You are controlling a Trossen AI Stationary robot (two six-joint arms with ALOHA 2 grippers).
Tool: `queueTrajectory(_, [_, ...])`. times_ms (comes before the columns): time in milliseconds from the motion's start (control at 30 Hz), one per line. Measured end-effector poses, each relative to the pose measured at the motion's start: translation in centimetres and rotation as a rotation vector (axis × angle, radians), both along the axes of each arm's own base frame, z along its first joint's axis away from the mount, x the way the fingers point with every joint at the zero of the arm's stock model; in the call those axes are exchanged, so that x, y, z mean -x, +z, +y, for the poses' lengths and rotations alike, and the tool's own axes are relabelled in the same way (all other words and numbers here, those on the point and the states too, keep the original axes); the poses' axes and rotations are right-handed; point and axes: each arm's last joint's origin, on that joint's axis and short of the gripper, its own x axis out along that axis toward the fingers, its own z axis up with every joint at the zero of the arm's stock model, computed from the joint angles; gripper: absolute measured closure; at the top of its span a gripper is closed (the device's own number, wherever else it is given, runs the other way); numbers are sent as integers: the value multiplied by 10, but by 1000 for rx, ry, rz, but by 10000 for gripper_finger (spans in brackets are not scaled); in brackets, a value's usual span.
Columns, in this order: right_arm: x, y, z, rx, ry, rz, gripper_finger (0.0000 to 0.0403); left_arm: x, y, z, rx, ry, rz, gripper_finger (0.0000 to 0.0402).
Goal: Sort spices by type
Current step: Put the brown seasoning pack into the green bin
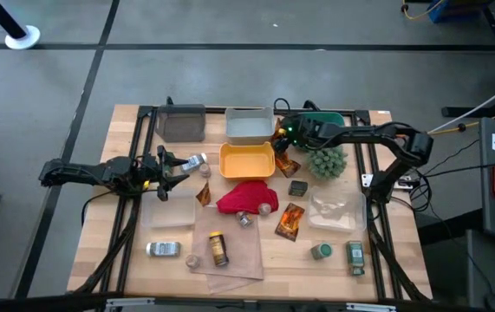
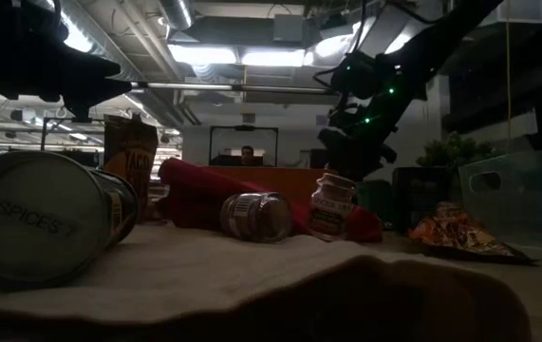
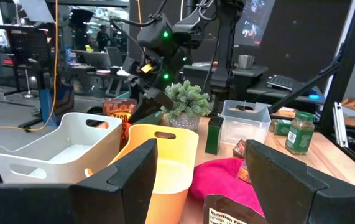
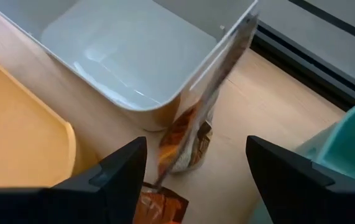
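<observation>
My right gripper [image 1: 287, 139] [image 4: 196, 165] is open over the gap between the white bin [image 1: 249, 126] and the teal bin [image 1: 325, 121]. Below it an orange-brown sachet [image 4: 188, 134] stands on edge, leaning against the white bin's outer wall [image 4: 211, 68]. A second sachet [image 4: 160, 206] lies flat beside it. My left gripper [image 1: 176, 166] [image 3: 199, 168] is open, level above the table, just left of a silver-capped jar [image 1: 197, 162]. Other sachets [image 1: 290, 221], green-lidded jars [image 1: 321, 251], a yellow-capped brown bottle [image 1: 218, 248] and a dark tin [image 1: 298, 187] lie spread over the table.
A yellow bin [image 1: 247, 160] and a dark grey bin [image 1: 182, 123] stand near the far edge. The red cloth [image 1: 245, 198] lies mid-table and the fuzzy green plant [image 1: 327, 161] to its right. Two clear tubs [image 1: 334, 212] [image 1: 167, 210] and a brown sheet [image 1: 230, 251] sit nearer.
</observation>
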Motion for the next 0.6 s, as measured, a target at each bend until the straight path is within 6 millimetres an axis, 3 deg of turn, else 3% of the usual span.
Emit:
queueTrajectory(300, [-5,-14,-3,-11,0,22,201,0,0,0,0,0,0,174])
queueTrajectory(600, [-7,-15,-4,-2,0,2,323,0,0,0,0,0,0,174])
